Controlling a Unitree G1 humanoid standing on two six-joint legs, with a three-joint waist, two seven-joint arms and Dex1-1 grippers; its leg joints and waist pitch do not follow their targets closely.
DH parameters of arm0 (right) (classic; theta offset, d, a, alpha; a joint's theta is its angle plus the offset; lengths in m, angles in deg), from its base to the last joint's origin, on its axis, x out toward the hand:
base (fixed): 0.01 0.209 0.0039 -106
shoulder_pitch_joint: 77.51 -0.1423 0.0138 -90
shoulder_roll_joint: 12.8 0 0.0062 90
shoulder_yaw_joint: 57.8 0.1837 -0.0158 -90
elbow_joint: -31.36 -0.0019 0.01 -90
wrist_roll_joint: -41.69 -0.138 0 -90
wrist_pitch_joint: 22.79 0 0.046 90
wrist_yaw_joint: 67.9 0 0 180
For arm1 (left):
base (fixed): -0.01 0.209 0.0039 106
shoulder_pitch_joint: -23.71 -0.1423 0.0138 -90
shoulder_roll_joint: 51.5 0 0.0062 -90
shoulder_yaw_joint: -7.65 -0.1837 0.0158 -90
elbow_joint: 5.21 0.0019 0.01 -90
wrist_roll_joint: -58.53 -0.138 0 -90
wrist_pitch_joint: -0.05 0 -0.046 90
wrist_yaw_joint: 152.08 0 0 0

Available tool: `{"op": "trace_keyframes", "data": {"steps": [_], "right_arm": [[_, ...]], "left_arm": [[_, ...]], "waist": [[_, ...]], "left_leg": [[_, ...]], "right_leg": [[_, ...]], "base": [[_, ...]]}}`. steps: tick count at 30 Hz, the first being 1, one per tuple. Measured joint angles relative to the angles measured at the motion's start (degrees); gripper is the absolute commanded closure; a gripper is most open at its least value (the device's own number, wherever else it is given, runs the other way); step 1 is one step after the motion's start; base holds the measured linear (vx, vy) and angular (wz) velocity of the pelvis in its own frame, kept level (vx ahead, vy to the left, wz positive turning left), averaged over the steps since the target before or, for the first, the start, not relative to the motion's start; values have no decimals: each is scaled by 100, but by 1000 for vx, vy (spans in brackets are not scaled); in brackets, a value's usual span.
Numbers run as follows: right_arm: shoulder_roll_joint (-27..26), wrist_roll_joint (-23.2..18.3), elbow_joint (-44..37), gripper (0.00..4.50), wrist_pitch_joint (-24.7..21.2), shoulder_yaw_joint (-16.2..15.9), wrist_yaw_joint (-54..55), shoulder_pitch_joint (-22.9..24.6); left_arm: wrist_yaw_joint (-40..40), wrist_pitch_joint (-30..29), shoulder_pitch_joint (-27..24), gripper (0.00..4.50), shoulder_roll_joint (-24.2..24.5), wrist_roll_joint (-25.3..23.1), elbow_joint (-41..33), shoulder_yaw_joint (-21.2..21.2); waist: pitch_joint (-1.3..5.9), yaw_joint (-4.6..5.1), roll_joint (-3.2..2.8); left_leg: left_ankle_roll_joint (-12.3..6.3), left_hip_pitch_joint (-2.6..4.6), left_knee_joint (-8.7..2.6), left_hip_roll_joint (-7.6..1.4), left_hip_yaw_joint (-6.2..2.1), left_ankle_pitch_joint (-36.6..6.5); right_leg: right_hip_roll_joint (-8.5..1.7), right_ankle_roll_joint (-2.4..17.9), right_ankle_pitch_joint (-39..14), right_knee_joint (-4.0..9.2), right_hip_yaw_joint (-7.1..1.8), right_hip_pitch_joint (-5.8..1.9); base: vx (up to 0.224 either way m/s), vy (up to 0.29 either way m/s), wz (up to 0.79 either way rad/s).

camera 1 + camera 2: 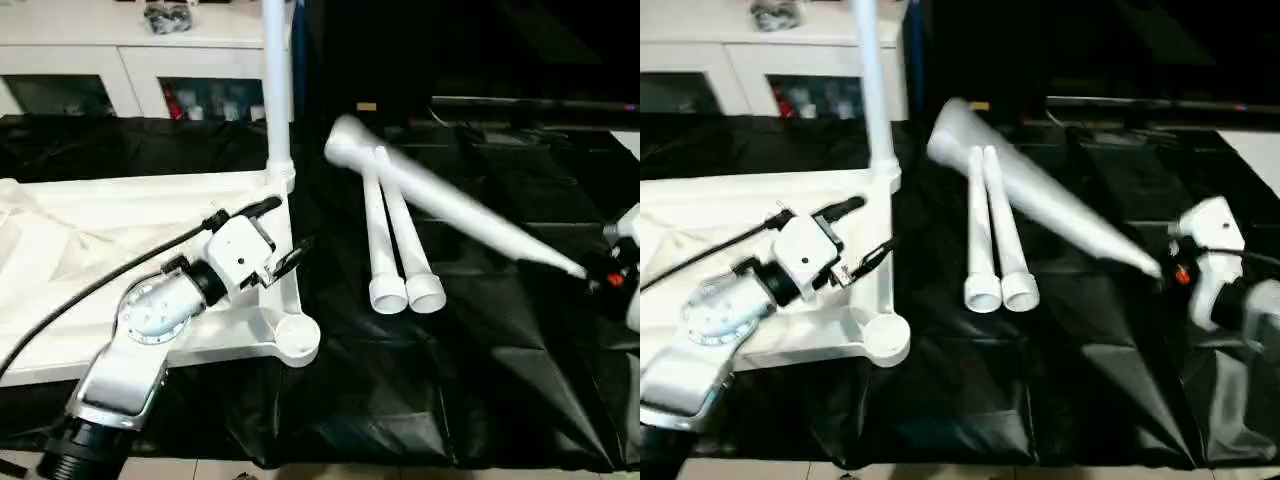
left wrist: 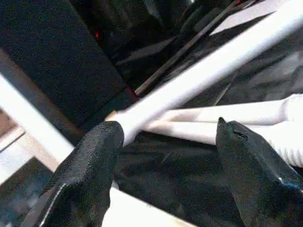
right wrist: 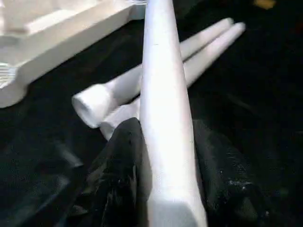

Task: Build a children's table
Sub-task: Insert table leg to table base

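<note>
Right hand (image 1: 1168,268), at the right side of the black-covered surface (image 1: 480,400), grips one long white tubular plastic leg (image 1: 450,205) near its narrow end; its two black fingers (image 3: 120,156) press on either side of the tube. This held leg is off the surface and slants up and away toward the middle, with its flared end (image 1: 345,140) above the far ends of the other legs.

Left hand (image 1: 285,235) hovers over the right edge of the white plastic rectangular table top (image 1: 120,220), fingers spread wide and holding nothing. In the left wrist view both black fingertips (image 2: 94,146) stand well apart, with the held leg crossing beyond them.

Table top lies upside down on the left part of the surface, ribbed underside facing up. One white tubular leg (image 1: 277,80) stands upright in the far right corner socket. The near right round corner socket (image 1: 297,340) is open.

Two more white tubular legs (image 1: 395,250) lie side by side, touching, on the black cover just to the right of the table top, flared open ends toward the robot.

White cabinet with glass doors (image 1: 130,70) stands behind the surface at far left.
</note>
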State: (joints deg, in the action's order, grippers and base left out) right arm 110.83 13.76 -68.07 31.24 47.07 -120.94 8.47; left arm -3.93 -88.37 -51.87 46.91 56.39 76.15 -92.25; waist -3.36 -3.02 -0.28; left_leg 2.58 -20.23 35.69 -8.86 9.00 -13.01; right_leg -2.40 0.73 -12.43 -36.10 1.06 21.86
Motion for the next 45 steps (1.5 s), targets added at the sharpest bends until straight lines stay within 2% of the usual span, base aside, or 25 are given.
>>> {"op": "trace_keyframes", "data": {"steps": [2, 6, 12, 15, 21, 24, 26, 31, 36, 42, 45], "right_arm": [[276, -120, -19, 323, -204, -56, -309, 28], [332, -283, -152, 323, -312, -175, -575, -40], [-97, -532, -369, 323, -428, -836, -745, -797], [-198, -548, -380, 323, -461, -1120, -832, -1086], [-292, -510, -331, 323, -539, -1415, -869, -1413], [-353, -490, -287, 323, -600, -1541, -870, -1468], [-386, -479, -263, 323, -600, -1607, -882, -1525], [-416, -378, -133, 323, -504, -1693, -921, -1696], [-419, -311, -100, 323, -383, -1700, -920, -1852], [-426, -338, -135, 323, -390, -1723, -938, -1851], [-468, -357, -188, 323, -391, -1755, -941, -1861]], "left_arm": [[-82, -15, 2, 95, 19, 2, -221, -69], [-149, 13, 92, 95, 69, -98, -302, -190], [-247, 276, 475, 95, 104, -631, -302, -649], [-180, 451, 708, 95, 183, -1028, -166, -714], [-26, 855, 993, 95, 372, -1542, 72, -783], [-144, 974, 988, 95, 454, -1559, 147, -839], [-293, 986, 965, 95, 447, -1506, 143, -876], [-826, 959, 810, 95, 544, -1033, -29, -1032], [-1247, 839, 752, 95, 628, -714, -88, -1127], [-996, 836, 1022, 95, 471, -1107, 202, -1125], [-939, 804, 1167, 95, 407, -1146, 280, -1128]], "waist": [[-6, -29, 14], [-7, -32, 57], [-7, -13, 69], [-25, -43, 110], [-37, -75, 154], [-37, -99, 154], [-37, -109, 155], [-37, -188, 159], [-37, -220, 164], [-37, -209, 164], [-36, -206, 162]], "left_leg": [[-15, 1, 0, -1, 3, 9], [-17, 2, 0, -7, 4, 11], [-24, 0, 0, -7, 5, 17], [-24, -10, -1, -16, 5, 19], [-32, -39, 0, -21, 10, 25], [-41, -56, 0, -30, 27, 35], [-45, -62, 0, -53, 74, 48], [-34, -63, 0, -62, 97, 56], [-11, -66, 0, -73, 101, 66], [-6, -70, 0, -77, 101, 73], [-6, -69, 0, -78, 101, 74]], "right_leg": [[-3, 0, 0, 0, 2, 2], [-3, -2, -1, -1, 10, 1], [-5, -2, 0, -4, 12, 2], [-5, -3, -1, -5, 25, 8], [-39, 2, -5, 1, 77, 11], [-61, 3, -6, 1, 110, 13], [-75, 3, -6, -3, 124, 16], [-87, 2, -5, -10, 133, 16], [-89, 1, -4, -16, 146, 15], [-89, -2, 1, -18, 150, 14], [-89, -2, 2, -19, 151, 14]], "base": [[0, 0, 0], [0, 0, 0], [0, 0, 0], [0, 0, 0], [0, 0, 0], [0, 0, 0], [0, 0, 0], [0, 0, 0], [0, 0, 0], [0, 0, 0], [0, 0, 0]]}}
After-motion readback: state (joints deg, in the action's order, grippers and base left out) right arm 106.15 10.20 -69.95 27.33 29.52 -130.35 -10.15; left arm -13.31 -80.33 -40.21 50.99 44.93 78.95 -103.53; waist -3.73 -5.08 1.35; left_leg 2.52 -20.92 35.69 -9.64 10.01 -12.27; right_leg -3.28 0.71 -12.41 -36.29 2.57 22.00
